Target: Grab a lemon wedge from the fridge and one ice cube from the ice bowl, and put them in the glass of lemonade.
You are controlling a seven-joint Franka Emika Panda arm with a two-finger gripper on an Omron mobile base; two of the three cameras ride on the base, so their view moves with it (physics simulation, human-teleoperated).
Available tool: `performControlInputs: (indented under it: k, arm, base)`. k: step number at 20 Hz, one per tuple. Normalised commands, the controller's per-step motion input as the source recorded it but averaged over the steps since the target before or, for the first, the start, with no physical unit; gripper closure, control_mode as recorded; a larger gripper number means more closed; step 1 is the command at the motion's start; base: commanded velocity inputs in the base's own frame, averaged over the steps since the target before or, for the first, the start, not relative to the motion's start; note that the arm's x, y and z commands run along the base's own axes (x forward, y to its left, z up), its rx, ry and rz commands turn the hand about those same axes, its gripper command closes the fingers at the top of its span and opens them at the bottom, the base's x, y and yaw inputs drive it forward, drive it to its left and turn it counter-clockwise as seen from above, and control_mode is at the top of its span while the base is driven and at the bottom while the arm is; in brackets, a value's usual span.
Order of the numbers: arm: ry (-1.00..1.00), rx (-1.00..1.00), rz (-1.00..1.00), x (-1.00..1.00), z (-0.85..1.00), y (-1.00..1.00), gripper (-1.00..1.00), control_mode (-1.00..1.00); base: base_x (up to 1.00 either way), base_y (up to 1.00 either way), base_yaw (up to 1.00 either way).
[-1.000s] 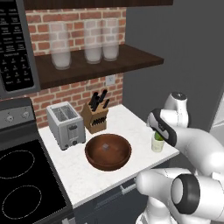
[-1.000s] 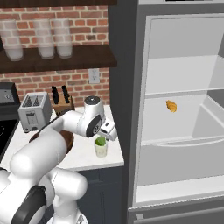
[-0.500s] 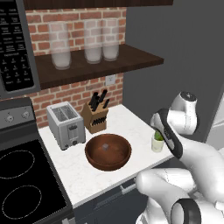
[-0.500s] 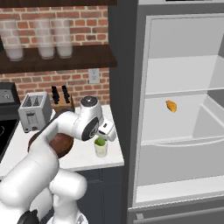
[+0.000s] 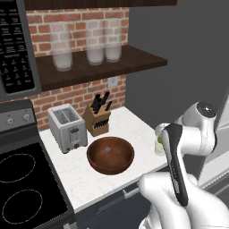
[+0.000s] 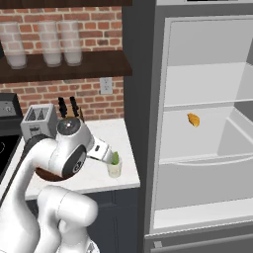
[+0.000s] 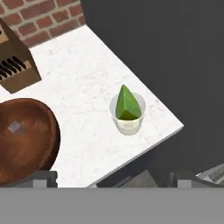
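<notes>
— Right, pincer first: what state?

— Jaws spread wide, nothing between them. The gripper [image 7: 111, 177] shows as two dark finger tips low in the hand view, above the counter's front edge, apart from everything.

— Nearest thing to it?

— One glass of lemonade [image 7: 127, 117], upright on the white counter [image 7: 83, 70] near its front corner beside the fridge. One lemon wedge [image 7: 127, 104], green, sits in its mouth, point up, standing above the rim. Same pair in the right base view, glass [image 6: 114, 169] with wedge [image 6: 115, 158], just beyond the arm's wrist.

— Further out?

— One ice bowl [image 5: 110, 154], dark wood, left of the glass and well apart from it. One ice cube [image 5: 107, 150] lies on its bottom, near the middle.

— Behind that?

— One toaster [image 5: 66, 128] and one knife block [image 5: 98, 119], side by side against the brick wall. Three frosted jars [image 5: 88, 45] in a row on the shelf above.

— Fridge?

— One fridge [image 6: 207, 123], standing open, pale interior. One small orange piece [image 6: 193, 119] on a middle shelf.
</notes>
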Motion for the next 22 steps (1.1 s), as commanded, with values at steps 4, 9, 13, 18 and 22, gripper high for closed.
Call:
performControlInputs:
  k: [4, 9, 13, 18, 22]
  arm:
    - [0.00, -0.12, 0.11, -0.72, 0.99, 0.33, -1.00, -1.00]
    - [-0.04, -0.03, 0.04, -0.80, 0.46, 0.18, -1.00, -1.00]
    - [-0.11, 0.00, 0.03, -0.79, 0.03, 0.12, -1.00, -1.00]
    - [-0.15, 0.00, 0.02, -0.36, 0.09, 0.02, -1.00, -1.00]
    - [-0.24, 0.00, 0.01, -0.16, 0.34, 0.03, -1.00, -1.00]
  base:
    - [0.00, 0.00, 0.00]
    - [0.00, 0.00, 0.00]
    - [0.00, 0.00, 0.00]
    - [0.00, 0.00, 0.00]
    - [0.00, 0.00, 0.00]
